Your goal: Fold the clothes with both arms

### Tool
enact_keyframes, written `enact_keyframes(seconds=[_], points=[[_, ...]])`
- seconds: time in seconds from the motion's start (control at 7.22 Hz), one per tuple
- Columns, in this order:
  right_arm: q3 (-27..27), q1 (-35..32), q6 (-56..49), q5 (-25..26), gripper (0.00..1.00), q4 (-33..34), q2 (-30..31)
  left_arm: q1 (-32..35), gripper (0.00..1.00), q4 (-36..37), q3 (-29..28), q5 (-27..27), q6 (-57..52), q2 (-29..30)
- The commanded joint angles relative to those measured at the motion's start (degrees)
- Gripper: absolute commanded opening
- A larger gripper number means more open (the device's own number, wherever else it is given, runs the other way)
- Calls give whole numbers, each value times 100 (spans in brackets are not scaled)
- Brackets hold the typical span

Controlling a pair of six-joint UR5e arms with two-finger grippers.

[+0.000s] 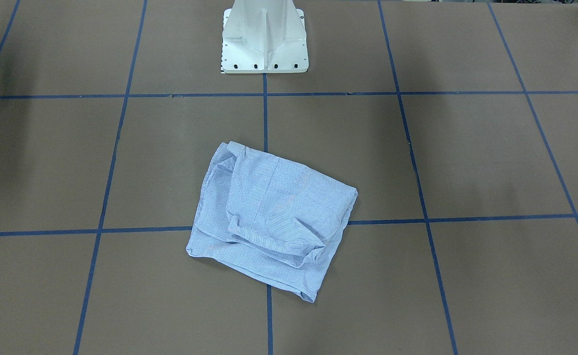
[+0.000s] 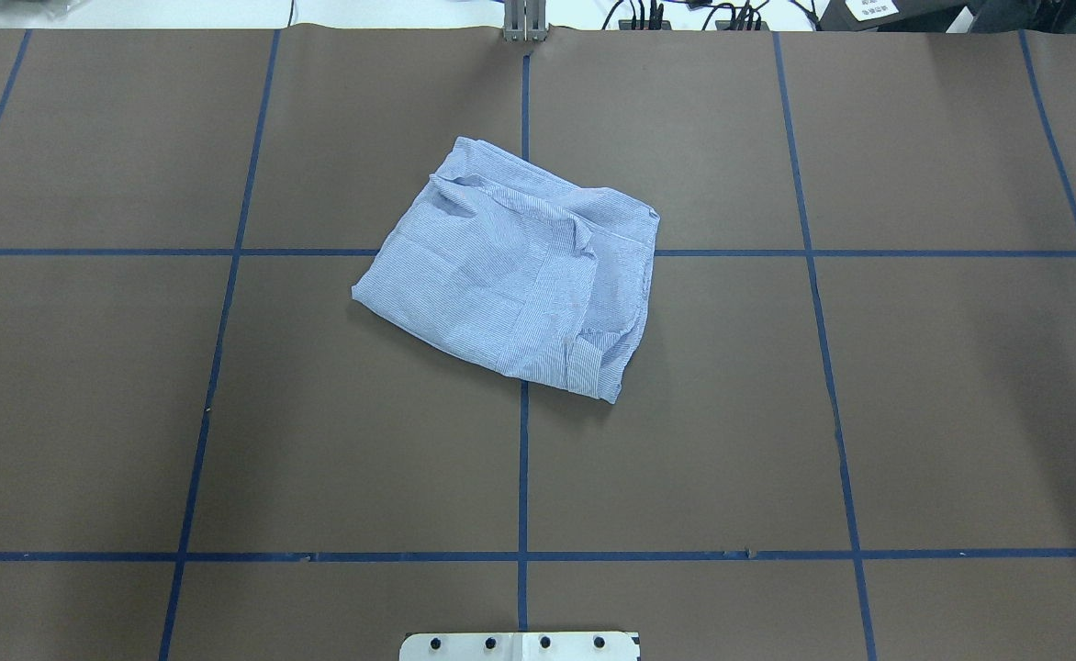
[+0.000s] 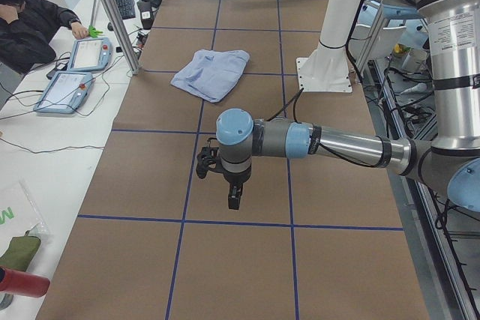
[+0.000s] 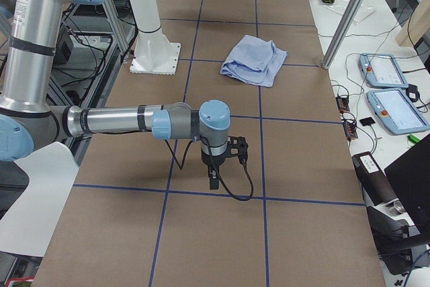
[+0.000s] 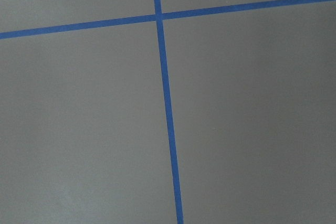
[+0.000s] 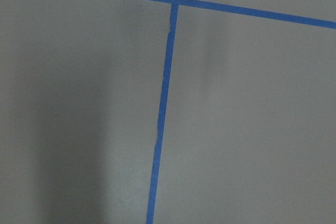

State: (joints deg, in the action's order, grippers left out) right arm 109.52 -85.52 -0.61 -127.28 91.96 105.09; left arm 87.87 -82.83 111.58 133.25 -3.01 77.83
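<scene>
**Shirt folded mid-table, grippers off to the ends**

Nearest in side views: left gripper [image 3: 233, 198] and right gripper [image 4: 213, 178], over bare table [image 2: 134, 413] ends, probably parked clear of cloth. Cannot tell finger spread. Farther out, beside pedestal [image 1: 264, 44]: shirt [image 2: 510, 285], folded near-square, long axis slight, skewed to tape grid [image 2: 522, 477], left-far to right-near.

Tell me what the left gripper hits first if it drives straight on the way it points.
The black left gripper points down, so it would likely meet the brown paper table cover near a blue tape crossing. The striped light blue shirt lies well away.
</scene>
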Motion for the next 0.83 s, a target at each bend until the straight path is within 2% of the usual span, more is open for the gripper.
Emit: enact_keyframes(seconds=[0.0, 0.69], points=[[-97, 1, 44, 10, 100, -20, -15, 11, 100, -23, 30, -27, 29, 12], [-133, 1, 44, 19, 100, -29, -59, 11, 100, -40, -198, -63, 2, -40]])
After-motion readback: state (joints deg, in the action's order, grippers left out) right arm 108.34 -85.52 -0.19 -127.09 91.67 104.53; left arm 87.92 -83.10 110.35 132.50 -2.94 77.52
